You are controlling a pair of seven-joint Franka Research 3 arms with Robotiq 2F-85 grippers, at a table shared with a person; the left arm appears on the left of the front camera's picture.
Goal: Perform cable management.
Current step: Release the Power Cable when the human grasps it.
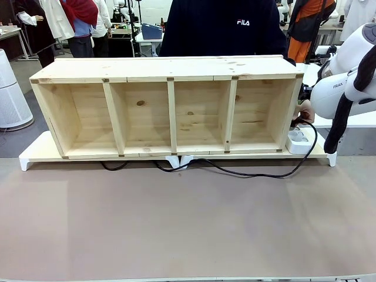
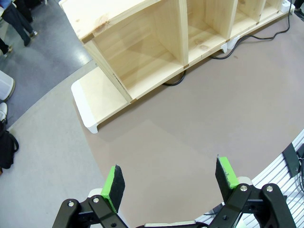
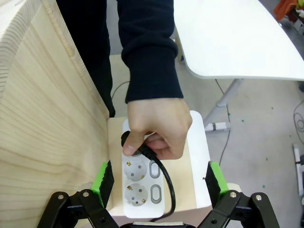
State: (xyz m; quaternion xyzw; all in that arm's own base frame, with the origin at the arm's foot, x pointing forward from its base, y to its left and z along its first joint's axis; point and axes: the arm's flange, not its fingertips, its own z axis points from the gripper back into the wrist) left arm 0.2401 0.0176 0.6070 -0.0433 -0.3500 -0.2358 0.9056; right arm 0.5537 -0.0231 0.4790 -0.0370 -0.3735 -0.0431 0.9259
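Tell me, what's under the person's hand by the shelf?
Under the person's hand lies the white power strip, with two empty sockets showing. The hand grips a black plug of the cable; the socket beneath it is covered.

The shelf unit point(image 1: 170, 111) is showing pale, knotty, matt wood. Beneath it, the cable point(image 1: 235, 170) is gleaming glossy black over the matt brown tabletop point(image 1: 188, 223); beside it, the power strip point(image 3: 142, 183) is looking like smooth white plastic.

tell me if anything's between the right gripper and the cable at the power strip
Yes. The person's hand grips the cable plug at the power strip, directly ahead of the open right gripper. Lower down, the cable lies bare between the fingers.
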